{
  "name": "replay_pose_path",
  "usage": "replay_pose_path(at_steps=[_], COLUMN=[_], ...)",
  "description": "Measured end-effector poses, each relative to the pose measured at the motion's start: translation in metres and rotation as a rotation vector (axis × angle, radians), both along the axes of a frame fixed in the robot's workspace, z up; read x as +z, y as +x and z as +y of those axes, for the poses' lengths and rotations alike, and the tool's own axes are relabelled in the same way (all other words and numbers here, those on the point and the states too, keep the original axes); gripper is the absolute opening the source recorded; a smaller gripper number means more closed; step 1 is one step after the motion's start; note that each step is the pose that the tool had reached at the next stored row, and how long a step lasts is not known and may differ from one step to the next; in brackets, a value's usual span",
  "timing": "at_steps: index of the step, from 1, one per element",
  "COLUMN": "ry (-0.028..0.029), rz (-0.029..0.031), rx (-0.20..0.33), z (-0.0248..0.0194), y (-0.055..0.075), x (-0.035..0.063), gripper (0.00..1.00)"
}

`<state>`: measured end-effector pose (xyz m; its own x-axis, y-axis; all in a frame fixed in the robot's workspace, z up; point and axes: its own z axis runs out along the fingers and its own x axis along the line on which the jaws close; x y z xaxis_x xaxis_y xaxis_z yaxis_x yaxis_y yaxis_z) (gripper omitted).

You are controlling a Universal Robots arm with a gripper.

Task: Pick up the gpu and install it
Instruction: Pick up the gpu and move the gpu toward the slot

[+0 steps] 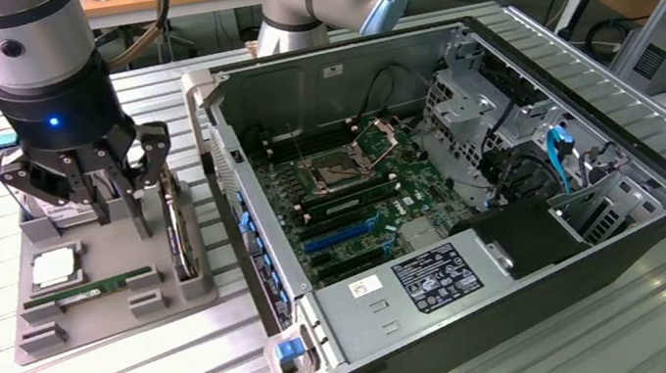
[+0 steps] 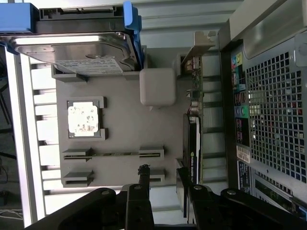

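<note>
Hangs over the grey parts tray [image 1: 104, 330] with the gripper [image 1: 134, 212] partly open, pinching nothing. Touches nothing that can be made out. Sits closest to the gpu [image 1: 180, 244], with one dark finger [image 2: 185, 178] just beside the end of the card in the wrist view and the other over bare tray.

As for the gpu: stands on its long edge in a slot along the tray side nearest the computer case [image 1: 644, 150], not yet lifted, silvery bracket toward the hard-drive end.

Elsewhere in the same tray: a hard drive [image 2: 76, 55] in a blue carrier at one end, a square processor chip [image 2: 83, 119] in its recess, a narrow green memory stick [image 2: 115, 154] lying in its slot.

Just beside the tray, on the exterior view's right: the case on its side, panel off, with the motherboard [image 1: 350, 204] exposed and a labelled power supply [image 1: 440, 279] at the near corner.
</note>
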<state>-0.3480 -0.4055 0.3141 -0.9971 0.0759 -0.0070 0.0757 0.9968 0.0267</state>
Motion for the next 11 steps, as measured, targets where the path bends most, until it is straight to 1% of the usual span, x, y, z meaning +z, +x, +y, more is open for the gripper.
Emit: replay_pose_path(at_steps=[11], ry=[-0.0002], rz=[0.0000], rx=[0.000], z=[-0.0005], y=[0.0000], x=[-0.0028], gripper=[0.36])
